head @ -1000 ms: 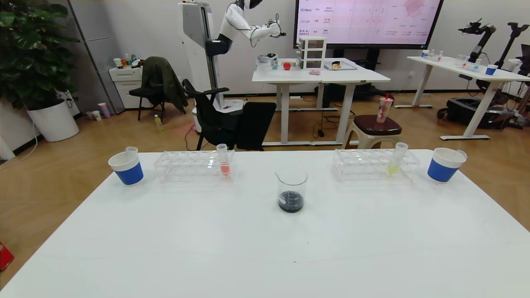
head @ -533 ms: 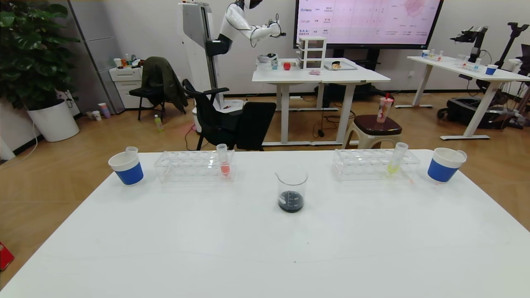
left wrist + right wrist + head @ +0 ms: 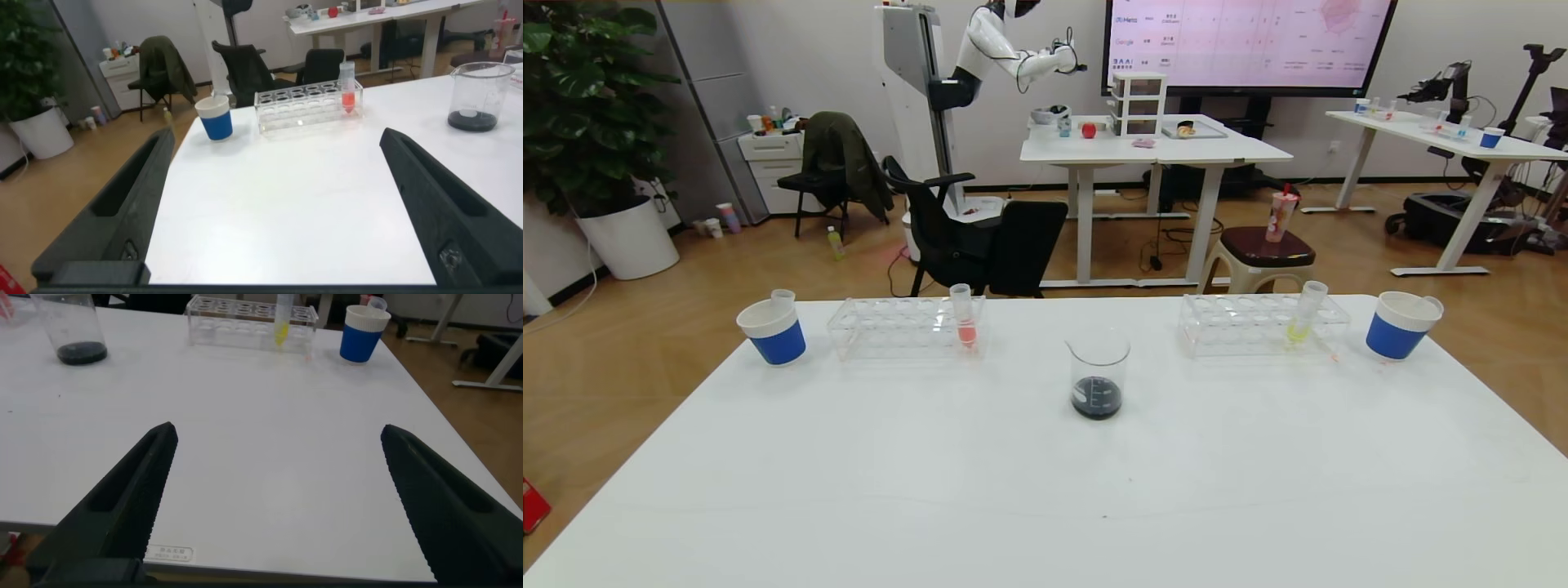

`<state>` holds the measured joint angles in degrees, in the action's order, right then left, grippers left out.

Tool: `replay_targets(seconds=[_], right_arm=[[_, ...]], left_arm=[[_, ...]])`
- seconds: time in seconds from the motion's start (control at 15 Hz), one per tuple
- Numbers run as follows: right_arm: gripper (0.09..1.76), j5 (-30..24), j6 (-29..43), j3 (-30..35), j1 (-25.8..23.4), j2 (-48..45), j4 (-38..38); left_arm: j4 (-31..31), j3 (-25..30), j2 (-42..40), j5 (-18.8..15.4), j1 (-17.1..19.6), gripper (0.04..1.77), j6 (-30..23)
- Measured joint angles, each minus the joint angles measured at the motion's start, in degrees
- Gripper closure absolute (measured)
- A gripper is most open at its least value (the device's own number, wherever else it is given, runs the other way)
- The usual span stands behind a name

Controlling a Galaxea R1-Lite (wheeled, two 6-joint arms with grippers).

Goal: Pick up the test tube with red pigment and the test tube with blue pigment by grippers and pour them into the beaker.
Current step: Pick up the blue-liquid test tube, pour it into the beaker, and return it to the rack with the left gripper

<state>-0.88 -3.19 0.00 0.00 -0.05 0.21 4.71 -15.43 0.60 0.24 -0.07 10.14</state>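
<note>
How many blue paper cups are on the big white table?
2. One blue cup stands at the table's far left, beside the left tube rack. The other blue cup stands at the far right, past the right tube rack. None looks hidden.

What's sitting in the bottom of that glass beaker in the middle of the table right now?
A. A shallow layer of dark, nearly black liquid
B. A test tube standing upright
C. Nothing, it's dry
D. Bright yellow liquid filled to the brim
A: the beaker holds only a shallow dark, nearly black layer at its bottom, with clear glass above it and no tube inside.
</note>
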Motion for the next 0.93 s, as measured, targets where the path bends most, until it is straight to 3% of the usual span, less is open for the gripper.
replay_targets(seconds=[0.2, 0.27, 0.33, 0.73, 0.93], right_arm=[[0.11, 0.0, 0.0, 0.0, 0.0, 0.0, 0.0], [0.11, 0.0, 0.0, 0.0, 0.0, 0.0, 0.0], [0.11, 0.0, 0.0, 0.0, 0.0, 0.0, 0.0], [0.11, 0.0, 0.0, 0.0, 0.0, 0.0, 0.0], [0.11, 0.6, 1.2, 0.0, 0.0, 0.0, -0.1]], left_arm=[[-8.2, 11.0, -0.5, -1.0, 0.0, 0.06, -2.0], [-6.8, 13.3, -0.6, -1.5, 0.0, 0.06, -3.1], [-4.2, 14.4, -0.6, -1.5, 0.0, 0.06, -3.9], [-4.6, 15.4, -0.6, -1.3, 0.0, 0.06, -5.6], [-4.6, 15.4, -0.6, -1.0, 0.0, 0.06, -9.1]])
